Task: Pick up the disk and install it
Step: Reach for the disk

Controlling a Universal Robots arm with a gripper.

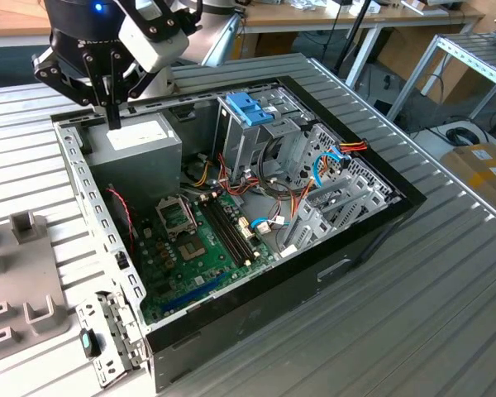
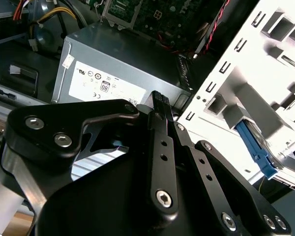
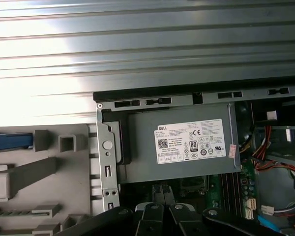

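My gripper (image 1: 113,122) hangs over the open computer case (image 1: 372,240), just above the big grey box with a white label (image 1: 136,145). Its two black fingers are pressed together with nothing between them, as both wrist views show (image 2: 159,97) (image 3: 162,188). The disk stands on edge in a grey plastic holder outside the case. A strip of its blue frame shows in the first wrist view (image 3: 10,141), and its blue edge with some silver metal shows in the second wrist view (image 2: 254,147). The gripper is apart from it.
Inside the case lie a green motherboard (image 1: 198,248), loose coloured cables (image 1: 314,165) and a metal drive cage with a blue latch on top (image 1: 250,107). The grey holder (image 1: 16,273) sits on the ribbed metal table (image 1: 446,281) at the exterior view's left.
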